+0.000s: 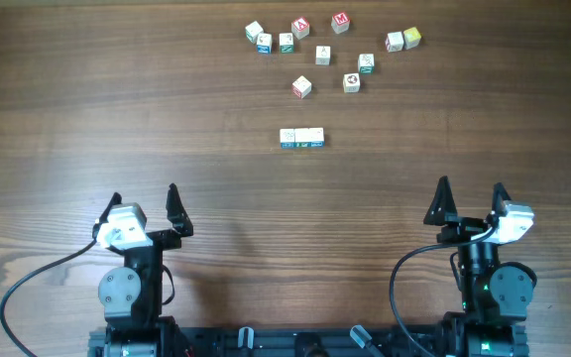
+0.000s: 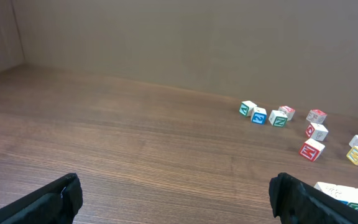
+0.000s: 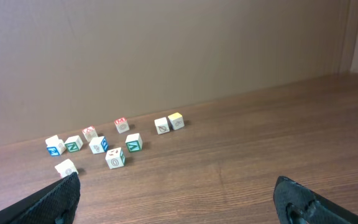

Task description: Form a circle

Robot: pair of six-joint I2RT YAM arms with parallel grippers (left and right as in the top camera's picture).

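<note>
**Stage.** The task is standing at its opening step. No ring is forming yet. The cubes [image 1: 322,55] are lying loose on the table [image 1: 67,109], and neither arm is touching one.

**Landmark.** The short row [image 1: 302,138] of cubes is lying edge to edge at mid-table.

**Grippers.** The left gripper [image 1: 144,195] is sitting on the near side of the short row, off to its left and well apart from it. Its jaws are spread wide and holding nothing. The right gripper [image 1: 471,187] is sitting on the near side of the short row, off to its right, likewise spread and empty.

**Surroundings.** The remaining cubes are lying scattered beyond the short row. A red-faced cube [image 1: 301,87] is lying nearest to it. A yellow-topped cube [image 1: 411,37] is lying far beyond and to the right, touching a neighbour.

**Judgement.** The next move is calling for one arm to reach forward and close on a single cube. The short row is probably the handiest starting arc, though it is running straight and would need bending.

**Obstructions.** Nothing is standing between the grippers and the short row. Several cubes beyond it are crowding one another, so a finger may be nudging neighbours on entry.
</note>
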